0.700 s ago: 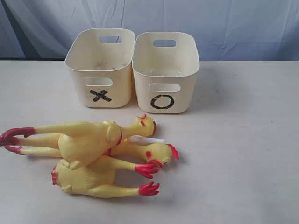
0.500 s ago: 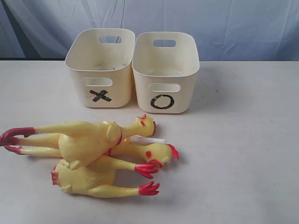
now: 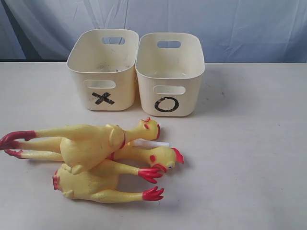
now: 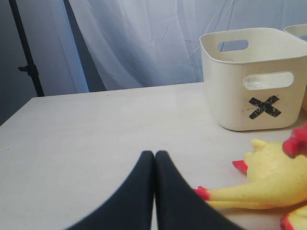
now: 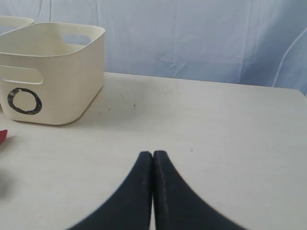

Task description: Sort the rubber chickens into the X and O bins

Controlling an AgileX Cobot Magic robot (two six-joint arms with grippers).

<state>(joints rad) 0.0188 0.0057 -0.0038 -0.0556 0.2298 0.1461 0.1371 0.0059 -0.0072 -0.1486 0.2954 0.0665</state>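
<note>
Three yellow rubber chickens lie piled at the front left of the table. The top chicken (image 3: 86, 141) stretches left to right with its head near the bins. A second chicken (image 3: 158, 157) lies under it, head to the right, with a white tube (image 3: 151, 143) beside it. The third chicken (image 3: 96, 184) lies nearest the front. Behind them stand the X bin (image 3: 103, 72) and, to its right, the O bin (image 3: 170, 76), both looking empty. My left gripper (image 4: 154, 154) is shut on nothing, with chicken legs (image 4: 230, 194) beside it. My right gripper (image 5: 152, 154) is shut, empty, facing bare tabletop.
A pale blue curtain (image 3: 216, 24) hangs behind the table. A dark stand (image 4: 26, 57) rises beyond the table's left edge. Bare tabletop (image 3: 249, 158) lies right of the chickens.
</note>
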